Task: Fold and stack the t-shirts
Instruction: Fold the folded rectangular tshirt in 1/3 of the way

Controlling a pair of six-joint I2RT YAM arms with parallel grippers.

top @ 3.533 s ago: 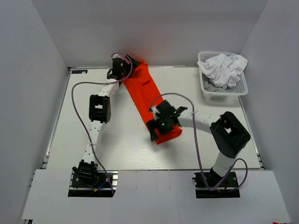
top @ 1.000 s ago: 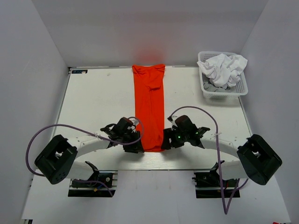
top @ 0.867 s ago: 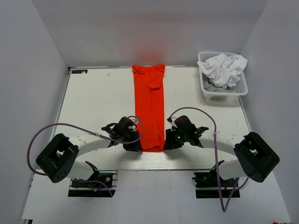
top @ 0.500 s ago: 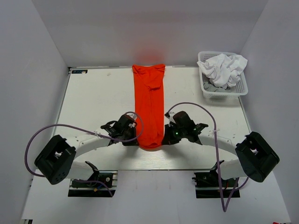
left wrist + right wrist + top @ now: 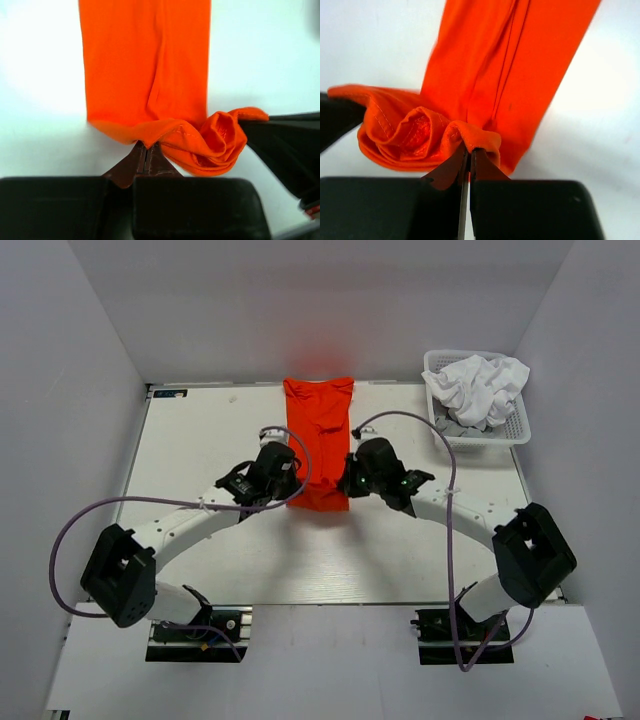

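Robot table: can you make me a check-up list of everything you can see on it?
surface: white table, flat, no spills seen
job's things: orange t-shirt folded into a long strip, near end lifted and bunched; white t-shirts crumpled, unfolded
clutter: white basket at the far right corner, holding the white t-shirts
grippers: left gripper and right gripper each shut on a near corner of the orange t-shirt
cables: purple cables loop beside both arms, off the cloth
surroundings: plain walls; nothing else seen
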